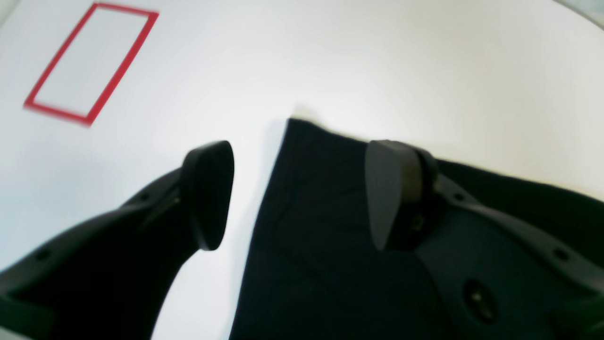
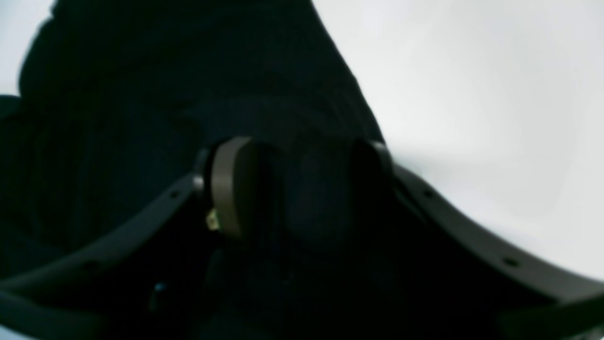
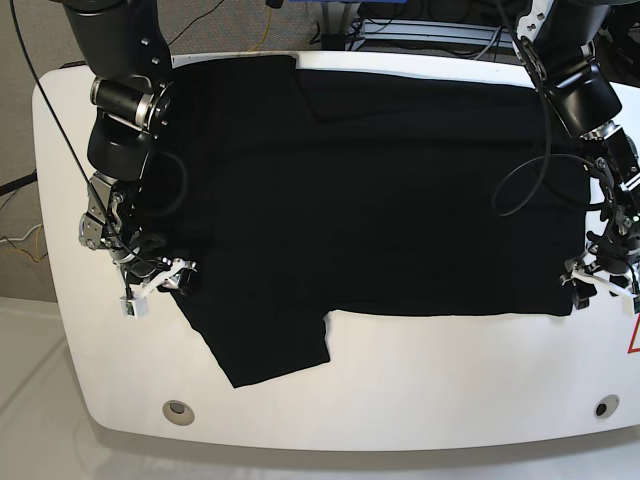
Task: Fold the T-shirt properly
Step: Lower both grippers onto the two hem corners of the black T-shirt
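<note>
The black T-shirt point(image 3: 380, 200) lies spread flat, plain side up, over most of the white table point(image 3: 400, 390), with one sleeve pointing to the front left. My left gripper point(image 3: 597, 283) is raised above the shirt's front right corner. In the left wrist view it point(image 1: 299, 198) is open, one finger over bare table and the other over the T-shirt point(image 1: 321, 264). My right gripper point(image 3: 160, 283) is at the left sleeve's edge. In the right wrist view its fingers point(image 2: 231, 189) stand partly apart over dark T-shirt fabric point(image 2: 165, 71); the view is too dark to show a pinch.
A rectangle of red tape point(image 1: 121, 70) is marked on the table beyond the left gripper, and a red mark point(image 3: 634, 340) shows at the table's right edge. Two round holes point(image 3: 178, 408) sit near the front edge. Cables hang behind the table.
</note>
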Controlling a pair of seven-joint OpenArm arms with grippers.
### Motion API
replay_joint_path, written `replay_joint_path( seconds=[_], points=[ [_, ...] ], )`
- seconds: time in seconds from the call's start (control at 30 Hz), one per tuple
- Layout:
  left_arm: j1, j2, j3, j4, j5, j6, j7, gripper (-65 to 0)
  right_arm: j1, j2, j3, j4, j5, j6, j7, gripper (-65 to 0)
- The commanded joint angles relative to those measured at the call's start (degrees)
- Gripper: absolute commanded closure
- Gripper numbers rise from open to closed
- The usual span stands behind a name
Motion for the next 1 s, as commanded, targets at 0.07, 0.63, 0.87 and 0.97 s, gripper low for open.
replay_joint_path(
  seconds=[0.07, 0.63, 0.87, 0.97],
  points=[
    [-2.4, -1.5, 0.1, -2.4, -0.7, -0.3, -2.1, -41.8, 2.4, 0.8, -0.5, -0.8, 0.5, -0.4, 1.5, -30.6],
    [-8.5, -7.5, 5.6, -22.0, -0.7, 0.2, -12.6, -41.1, 2.8, 1.1, -1.8, -3.5, 0.7, -0.5, 2.7, -29.7],
    [-10.3, -6.5, 6.4, -24.7, -0.5, -0.1, -12.3, -41.0, 3.0, 1.3, -1.9, -3.5, 0.6, -0.4, 2.1, -30.1],
    [-10.5, -6.1, 6.2, -24.8, -0.5, -0.1, -12.0, -41.0, 3.0, 1.3, -1.8, -3.5, 0.6, -0.4, 1.9, -30.1]
  ],
)
